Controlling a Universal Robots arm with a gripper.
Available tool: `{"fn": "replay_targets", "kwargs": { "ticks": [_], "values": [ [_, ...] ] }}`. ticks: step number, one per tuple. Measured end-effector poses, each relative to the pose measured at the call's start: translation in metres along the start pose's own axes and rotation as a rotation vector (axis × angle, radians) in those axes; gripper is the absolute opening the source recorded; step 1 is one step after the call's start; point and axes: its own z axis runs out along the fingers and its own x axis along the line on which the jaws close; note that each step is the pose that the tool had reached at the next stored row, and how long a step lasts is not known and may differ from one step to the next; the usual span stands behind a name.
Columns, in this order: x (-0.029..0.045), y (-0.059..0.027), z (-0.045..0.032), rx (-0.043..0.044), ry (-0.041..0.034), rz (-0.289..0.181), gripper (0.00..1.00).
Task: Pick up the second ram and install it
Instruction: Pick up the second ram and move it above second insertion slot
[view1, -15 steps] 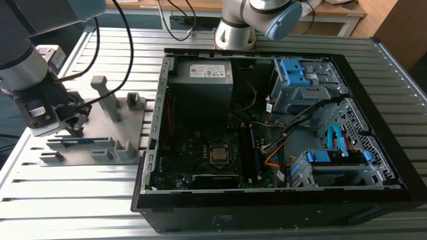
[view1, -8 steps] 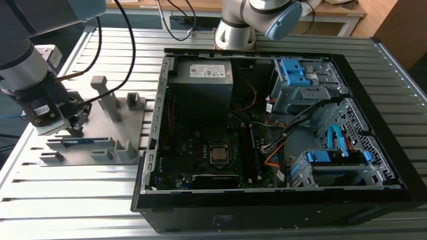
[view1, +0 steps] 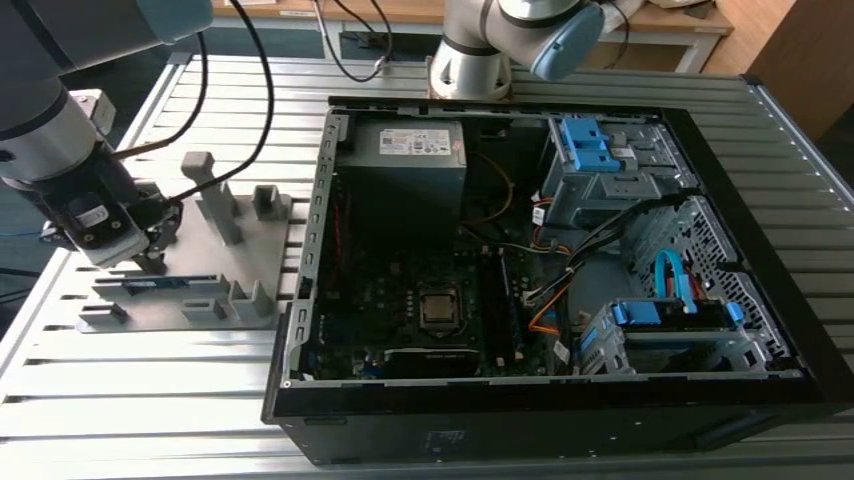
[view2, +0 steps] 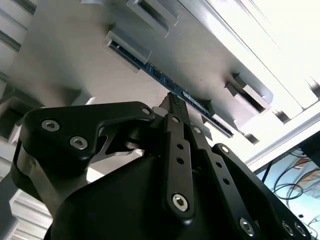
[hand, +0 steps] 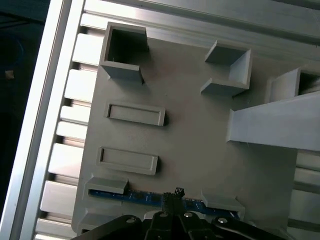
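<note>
Second ram (hand: 135, 196): stood on edge in end slots along the grey fixture's (hand: 200, 150) edge, leaving its top edge reachable. Gripper (hand: 175, 194): at the stick's middle; whether it was clamped could not be told.

Standing here, I can't make out a single word or number anywhere. A white printed label (view1: 420, 142) sits on the grey power supply (view1: 400, 175) inside the open computer case (view1: 601, 428), but its lines are too fine to read. A small pale sticker (view1: 91, 215) clings to the dark wrist of the arm (view1: 67, 170) and is just a blur. The second ram (view1: 158, 285) carries a pale ram label (view2: 192, 97), which in the second wrist view is a light patch without legible characters. A faint emblem (view1: 447, 438) marks the case's black front and is unreadable too.
</note>
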Motion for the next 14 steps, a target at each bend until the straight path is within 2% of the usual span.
{"fn": "replay_targets", "kwargs": {
  "ticks": [9,14],
  "values": [
    [0.0000,0.0000,0.0000,-0.0022,0.0040,-0.095,0.10],
    [0.0000,0.0000,0.0000,-0.0036,0.0049,-0.122,0.10]
  ]
}}
